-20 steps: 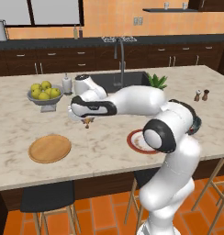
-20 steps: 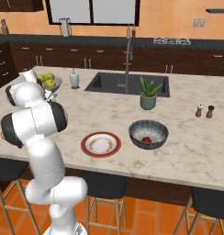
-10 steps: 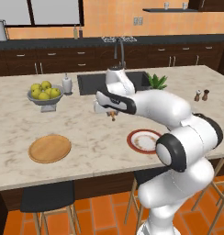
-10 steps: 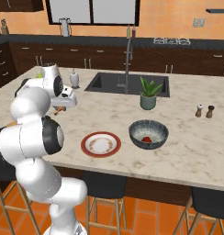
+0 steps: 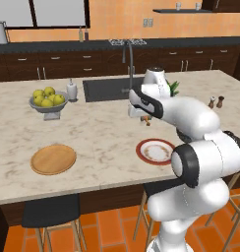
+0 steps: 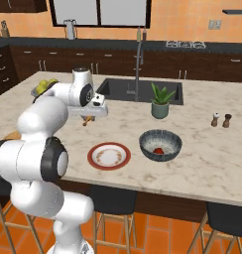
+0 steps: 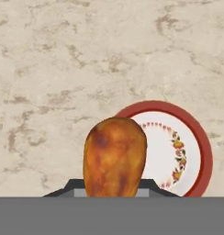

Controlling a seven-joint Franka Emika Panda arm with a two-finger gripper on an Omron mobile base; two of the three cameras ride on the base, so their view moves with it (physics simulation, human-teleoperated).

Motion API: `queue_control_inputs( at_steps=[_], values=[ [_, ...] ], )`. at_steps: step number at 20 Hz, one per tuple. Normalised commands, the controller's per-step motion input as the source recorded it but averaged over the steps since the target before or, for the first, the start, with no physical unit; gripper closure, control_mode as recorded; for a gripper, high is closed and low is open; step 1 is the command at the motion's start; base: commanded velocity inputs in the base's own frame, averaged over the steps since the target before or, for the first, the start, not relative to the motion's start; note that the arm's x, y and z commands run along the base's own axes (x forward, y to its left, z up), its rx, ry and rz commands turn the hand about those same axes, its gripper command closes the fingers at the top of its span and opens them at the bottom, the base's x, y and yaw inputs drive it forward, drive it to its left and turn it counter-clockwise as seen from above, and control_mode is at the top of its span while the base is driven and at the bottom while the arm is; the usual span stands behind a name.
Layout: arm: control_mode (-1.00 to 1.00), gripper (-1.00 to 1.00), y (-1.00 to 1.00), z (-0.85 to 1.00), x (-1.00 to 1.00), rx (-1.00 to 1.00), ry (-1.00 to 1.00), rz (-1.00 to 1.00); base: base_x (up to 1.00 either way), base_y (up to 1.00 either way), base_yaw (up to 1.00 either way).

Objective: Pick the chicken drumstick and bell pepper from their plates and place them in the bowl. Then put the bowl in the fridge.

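**Drumstick carried above the worktop**

The fingers are clamped on the chicken drumstick, holding it in the air over the worktop, just in front of the sink. The red-rimmed plate lies near the worktop's front edge, with the dark bowl beside it; the bell pepper lies in that bowl. The wooden plate sits towards the front left corner.

- A grey pedestal bowl of yellow-green fruit stands on the beige marble island counter.
- A small white soap bottle sits beside the dark sunken sink.
- A potted green plant is near the sink.
- Salt and pepper shakers stand together, well apart from the plant.
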Motion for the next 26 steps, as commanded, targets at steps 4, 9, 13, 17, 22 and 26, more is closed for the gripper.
queue_control_inputs(
  at_steps=[4,9,13,17,22,26],
  values=[
    [-1.0,1.0,-1.0,0.0,-0.1,0.0,0.02,0.0,0.0,0.0,0.0],
    [-1.0,1.0,-1.0,0.0,-0.03,0.0,0.04,0.0,0.0,0.0,0.0],
    [-1.0,1.0,-1.0,0.0,-0.01,0.0,0.05,0.0,0.0,0.0,0.0],
    [-1.0,1.0,-0.98,-0.15,-0.01,0.0,0.02,0.0,0.0,0.0,0.0],
    [-1.0,1.0,-0.82,-0.27,0.0,0.0,0.01,0.0,0.0,0.0,0.0],
    [-1.0,1.0,-0.6,-0.28,0.01,0.0,0.0,0.0,0.0,0.0,0.0]
  ],
)
